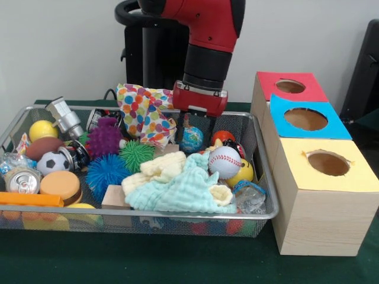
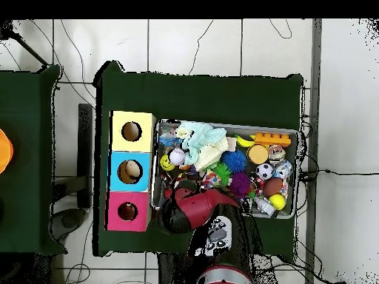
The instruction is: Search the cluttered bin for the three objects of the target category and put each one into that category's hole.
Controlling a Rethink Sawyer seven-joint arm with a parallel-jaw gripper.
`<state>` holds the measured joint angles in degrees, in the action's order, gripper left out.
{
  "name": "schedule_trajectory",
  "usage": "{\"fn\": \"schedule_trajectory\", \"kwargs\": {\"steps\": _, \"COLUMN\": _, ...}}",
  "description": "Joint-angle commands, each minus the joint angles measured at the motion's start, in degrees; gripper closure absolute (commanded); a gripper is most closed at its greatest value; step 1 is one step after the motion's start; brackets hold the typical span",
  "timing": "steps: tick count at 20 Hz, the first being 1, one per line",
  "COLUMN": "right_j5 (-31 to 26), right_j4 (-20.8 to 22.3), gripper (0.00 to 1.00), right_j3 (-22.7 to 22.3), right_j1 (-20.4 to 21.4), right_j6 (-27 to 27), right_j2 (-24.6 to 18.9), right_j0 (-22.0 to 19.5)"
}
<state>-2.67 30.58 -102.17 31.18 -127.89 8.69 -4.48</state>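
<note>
The wire mesh bin [image 1: 177,216] is packed with toys; it also shows in the overhead view [image 2: 297,159]. My gripper [image 1: 195,131] is open and reaches down into the bin's far right part. Its fingers [image 1: 179,129] stand on either side of a blue globe ball [image 1: 192,141], which they do not hold. An orange toy with dark marks [image 1: 225,139] lies just right of the gripper, half hidden behind a baseball [image 1: 224,162]. No orange-brown plush shows. The red-surround hole [image 1: 290,86] tops the farthest box [image 2: 127,211]. In the overhead view the arm [image 2: 198,209] hides the gripper.
Blue-surround [image 1: 305,119] and yellow-surround [image 1: 328,163] holes sit nearer the camera. A pale green cloth [image 1: 177,189], a spotted cloth [image 1: 142,109], spiky balls [image 1: 106,171], a soccer ball [image 1: 52,162], a can [image 1: 22,180] and a smiley ball [image 1: 243,173] fill the bin.
</note>
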Motion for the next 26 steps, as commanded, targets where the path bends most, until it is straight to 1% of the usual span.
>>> {"fn": "schedule_trajectory", "kwargs": {"steps": 1, "right_j5": -5.6, "right_j4": -5.8, "gripper": 0.00, "right_j3": 1.7, "right_j1": -2.9, "right_j6": -8.6, "right_j2": 1.6, "right_j0": 0.0}}
{"fn": "schedule_trajectory", "kwargs": {"steps": 4, "right_j5": -5.9, "right_j4": -6.9, "gripper": 0.00, "right_j3": 1.2, "right_j1": -2.8, "right_j6": -8.0, "right_j2": 2.0, "right_j0": 0.4}}
{"fn": "schedule_trajectory", "kwargs": {"steps": 6, "right_j5": -7.0, "right_j4": -7.6, "gripper": 0.00, "right_j3": 0.6, "right_j1": -2.2, "right_j6": -6.9, "right_j2": 1.1, "right_j0": -0.3}}
{"fn": "schedule_trajectory", "kwargs": {"steps": 10, "right_j5": -8.6, "right_j4": -8.7, "gripper": 0.00, "right_j3": -2.1, "right_j1": -1.1, "right_j6": -5.7, "right_j2": -0.7, "right_j0": -1.9}}
{"fn": "schedule_trajectory", "kwargs": {"steps": 14, "right_j5": -8.7, "right_j4": -10.9, "gripper": 0.00, "right_j3": -5.2, "right_j1": -0.5, "right_j6": -6.9, "right_j2": -1.7, "right_j0": -2.5}}
{"fn": "schedule_trajectory", "kwargs": {"steps": 19, "right_j5": -8.7, "right_j4": -14.2, "gripper": 0.00, "right_j3": -8.7, "right_j1": 0.5, "right_j6": -8.3, "right_j2": -4.0, "right_j0": -3.7}}
{"fn": "schedule_trajectory", "kwargs": {"steps": 24, "right_j5": -8.7, "right_j4": -16.1, "gripper": 0.00, "right_j3": -10.0, "right_j1": 1.8, "right_j6": -7.5, "right_j2": -4.6, "right_j0": -3.7}}
{"fn": "schedule_trajectory", "kwargs": {"steps": 26, "right_j5": -8.9, "right_j4": -16.5, "gripper": 0.00, "right_j3": -10.0, "right_j1": 2.3, "right_j6": -7.1, "right_j2": -4.3, "right_j0": -3.1}}
